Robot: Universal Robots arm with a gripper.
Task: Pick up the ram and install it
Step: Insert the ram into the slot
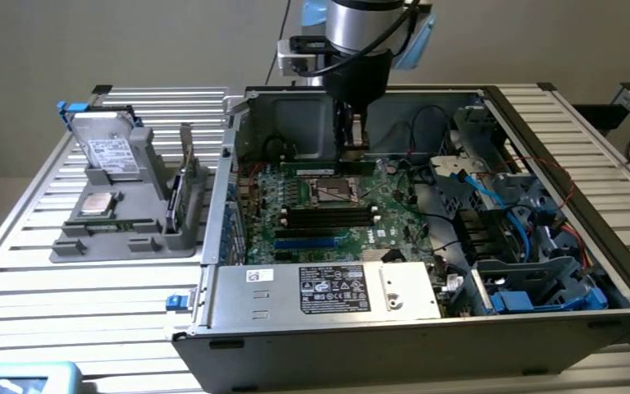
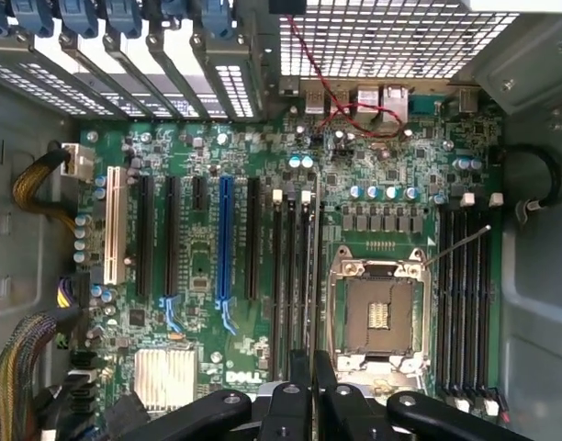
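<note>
My gripper hangs inside the open computer case, above the far part of the green motherboard. It is shut on the ram, a thin stick held level. In the wrist view the ram shows edge-on as a narrow line between my two black fingers. It runs beside a row of black memory slots, between them and the empty CPU socket. I cannot tell whether it touches the board. In the exterior view the slots lie nearer than the gripper.
A second bank of memory slots lies past the socket. Cables and drive cages crowd the exterior view's right of the case. A grey holder outside the case carries a hard drive, a silver chip and a green card.
</note>
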